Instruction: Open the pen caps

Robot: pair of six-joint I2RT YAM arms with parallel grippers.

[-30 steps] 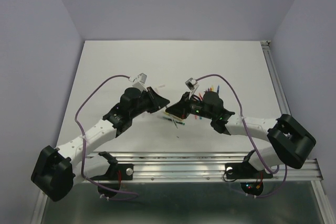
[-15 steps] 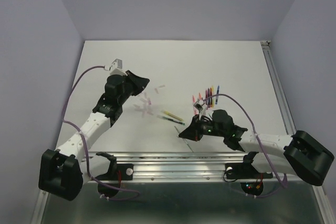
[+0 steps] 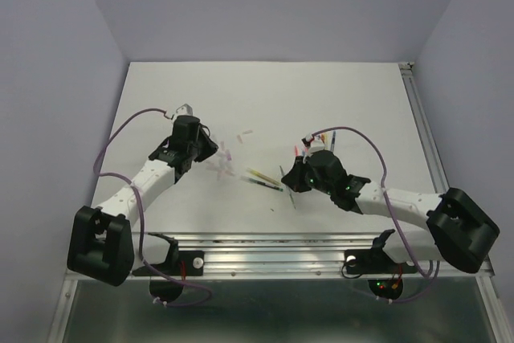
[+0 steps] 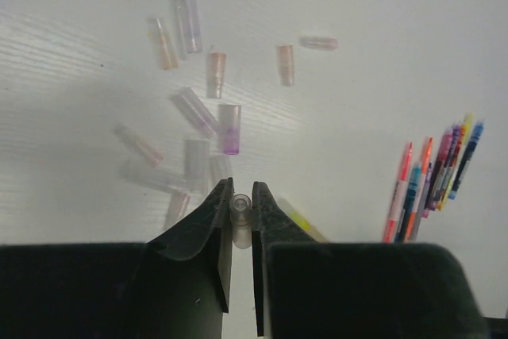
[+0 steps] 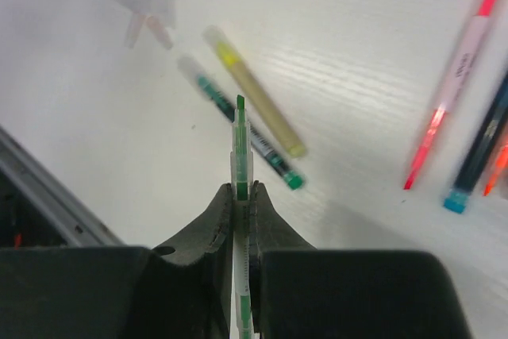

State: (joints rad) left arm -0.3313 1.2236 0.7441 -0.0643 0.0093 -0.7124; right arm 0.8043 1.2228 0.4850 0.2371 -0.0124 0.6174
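My left gripper is shut on a clear pen cap, held above a scatter of several loose translucent pen caps on the white table; the same pile shows in the top view. My right gripper is shut on an uncapped green pen, its tip pointing away, above two capped pens lying on the table: a yellow one and a green one. In the top view the left gripper is beside the caps and the right gripper is near the two loose pens.
A row of several uncapped coloured pens lies at the right of the left wrist view, and behind the right arm in the top view. A metal rail runs along the table's near edge.
The two grippers, close together a second ago, pulled apart. The left one swung out to the left with the cap and now sits by the cap pile. The right one holds the uncapped green pen.
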